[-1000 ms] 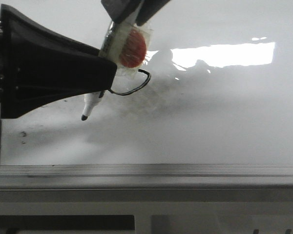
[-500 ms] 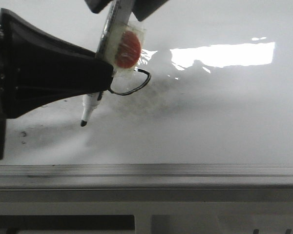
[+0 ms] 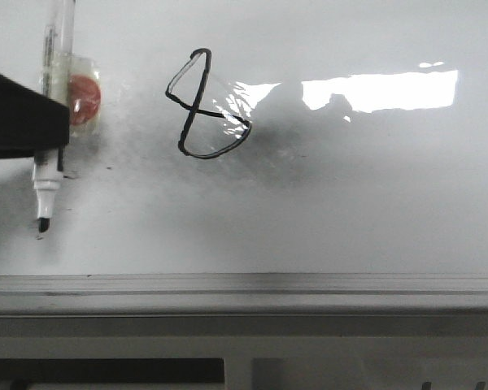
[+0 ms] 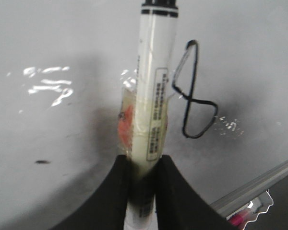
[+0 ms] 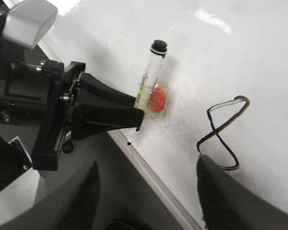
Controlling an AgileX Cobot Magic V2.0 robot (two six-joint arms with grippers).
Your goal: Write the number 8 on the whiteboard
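A black hand-drawn number 8 [image 3: 203, 110] stands on the whiteboard [image 3: 374, 187], with a narrow angular upper loop and a wider lower loop. It also shows in the left wrist view [image 4: 194, 98] and the right wrist view [image 5: 223, 132]. My left gripper [image 3: 32, 122] is at the board's left side, shut on a white marker [image 3: 50, 122] with taped orange padding; the black tip [image 3: 42, 226] points down near the board. The marker also shows in the left wrist view [image 4: 156, 96] and the right wrist view [image 5: 149, 84]. My right gripper [image 5: 146, 191] is open and empty above the board's edge.
The pale grey edge rail [image 3: 244, 284] runs along the board's near side. A bright light reflection [image 3: 382, 89] lies right of the 8. Faint grey smears surround the figure. Small dark specks [image 4: 42, 162] dot the board.
My left gripper has moved left with the marker, away from the figure. The whole 8, earlier partly hidden behind the gripper and marker, now shows in full.
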